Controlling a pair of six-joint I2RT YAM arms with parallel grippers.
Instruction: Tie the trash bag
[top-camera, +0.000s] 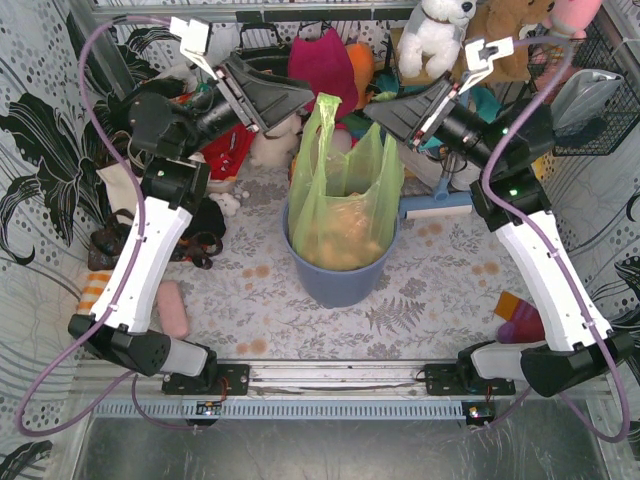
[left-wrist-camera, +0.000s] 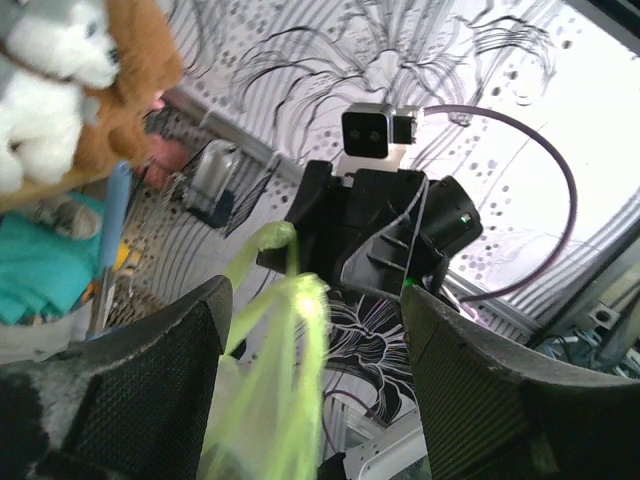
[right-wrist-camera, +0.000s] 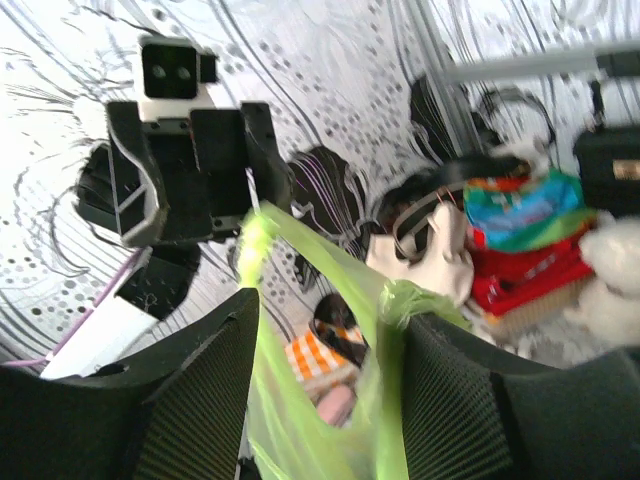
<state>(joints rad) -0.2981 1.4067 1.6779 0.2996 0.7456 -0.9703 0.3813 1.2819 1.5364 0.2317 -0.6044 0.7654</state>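
Observation:
The translucent light-green trash bag (top-camera: 343, 190) stands in the blue-grey bin (top-camera: 338, 275), with crumpled tan paper showing through. Its two handle loops stick up loose above the rim. My left gripper (top-camera: 300, 100) hovers open just left of the left loop; in the left wrist view the loop (left-wrist-camera: 280, 350) hangs between the spread fingers (left-wrist-camera: 150, 390) without being pinched. My right gripper (top-camera: 385, 112) hovers open just right of the right loop; in the right wrist view the bag's plastic (right-wrist-camera: 330, 400) lies between its spread fingers (right-wrist-camera: 200, 400).
Plush toys (top-camera: 435, 35), a red bag (top-camera: 325, 55) and other clutter crowd the back of the table. A pink roll (top-camera: 172, 308) lies at the left, a purple and orange object (top-camera: 515, 318) at the right. Patterned walls close both sides.

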